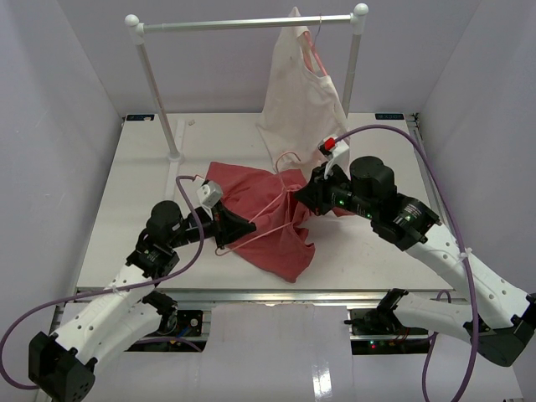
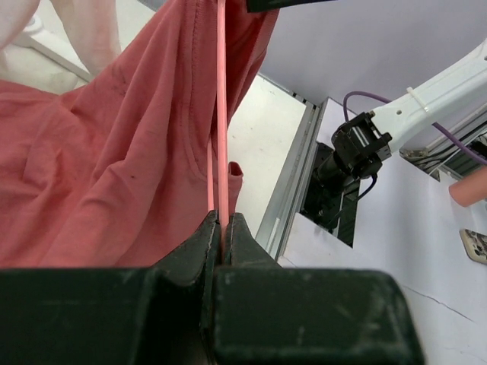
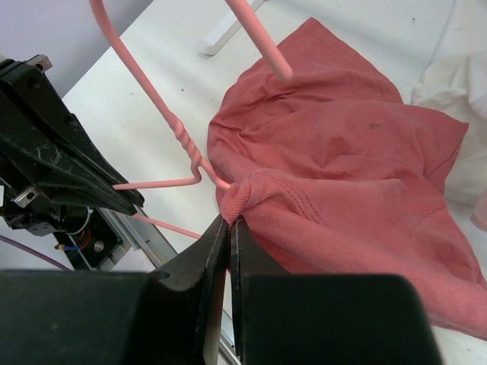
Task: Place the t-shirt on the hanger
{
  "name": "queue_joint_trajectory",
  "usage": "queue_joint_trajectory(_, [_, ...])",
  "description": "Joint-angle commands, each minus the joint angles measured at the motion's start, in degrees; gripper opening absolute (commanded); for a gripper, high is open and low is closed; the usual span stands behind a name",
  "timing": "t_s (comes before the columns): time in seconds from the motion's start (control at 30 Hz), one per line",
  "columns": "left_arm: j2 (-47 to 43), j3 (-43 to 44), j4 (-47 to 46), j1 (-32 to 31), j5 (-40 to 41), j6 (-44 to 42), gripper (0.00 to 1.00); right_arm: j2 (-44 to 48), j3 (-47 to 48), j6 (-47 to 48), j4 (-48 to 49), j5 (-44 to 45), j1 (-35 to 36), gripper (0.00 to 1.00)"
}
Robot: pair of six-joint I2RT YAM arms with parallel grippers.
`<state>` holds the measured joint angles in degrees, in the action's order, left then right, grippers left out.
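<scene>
Your left gripper (image 2: pixel 223 220) is clenched on a thin straight run of the hanger (image 2: pixel 221 114), the pink wire pinched between its closed jaws, with the t-shirt (image 2: pixel 99 152) draped just beyond on the left. Your right gripper (image 3: pixel 229 220) is clamped on a bunched fold of the t-shirt's neckline, right where the hanger's twisted neck (image 3: pixel 186 137) leaves the cloth, its hook rising toward the far edge. From above, the t-shirt (image 1: pixel 251 188) lies crumpled at the worktop's middle, between both grippers, trailing toward the near edge. A cream garment (image 1: pixel 297 100) hangs from the rail (image 1: pixel 243 23) at the far edge.
</scene>
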<state>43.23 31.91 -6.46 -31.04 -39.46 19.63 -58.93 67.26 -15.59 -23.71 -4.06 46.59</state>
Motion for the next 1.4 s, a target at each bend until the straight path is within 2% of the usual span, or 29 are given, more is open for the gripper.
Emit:
queue_joint_trajectory(0.0, [-4.0, -2.6, -12.9, -0.2, -0.3, 4.8, 0.0, 2.5, 0.1, -1.2, 4.1, -0.2, 0.3, 0.08])
queue_joint_trajectory(0.23, [-2.9, -7.1, -22.0, -0.4, -2.3, 7.7, 0.0, 2.4, 0.2, -1.8, 5.4, -1.3, 0.3, 0.08])
queue_joint_trajectory(0.43, [-0.6, -12.2, -31.5, -0.7, -3.2, 8.8, 0.0, 1.5, 0.7, -1.5, 5.7, -2.7, 0.3, 0.13])
queue_joint_trajectory(0.6, [3.4, -13.4, -35.2, -0.9, -3.6, 7.7, 0.0, 2.9, -0.6, 0.6, 8.3, -8.0, 0.3, 0.47])
queue_joint_trajectory(0.7, [4.1, -14.5, -38.5, -0.9, -4.4, 8.3, 0.0, 2.8, -0.4, 1.9, 8.2, -9.4, 0.3, 0.53])
queue_joint_trajectory(0.83, [3.8, -15.9, -40.8, -0.9, -5.4, 9.0, 0.0, 2.2, 0.4, 5.4, 5.1, -9.8, 0.3, 0.56])
queue_joint_trajectory(1.07, [1.7, -17.6, -41.5, -0.9, -5.6, 8.9, 0.0, 6.2, 0.2, 20.9, 0.1, -0.7, 0.3, 0.57])
queue_joint_trajectory(1.23, [0.8, -18.3, -41.6, -1.0, -7.1, 9.6, 0.0, 9.2, 1.3, 37.6, -3.7, -7.0, 0.3, 0.6])
queue_joint_trajectory(1.27, [0.8, -18.4, -41.6, -1.0, -7.2, 9.6, 0.0, 8.7, 1.9, 38.8, -5.7, -9.1, 0.3, 0.6])
queue_joint_trajectory(1.3, [0.6, -18.3, -41.6, -1.1, -7.6, 9.7, 0.0, 7.3, 4.4, 42.8, -12.6, -13.0, 0.3, 0.61])
queue_joint_trajectory(1.37, [0.7, -18.3, -41.7, -1.2, -8.0, 9.7, 0.0, 5.6, 6.9, 47.3, -16.7, -15.5, 0.3, 0.63])
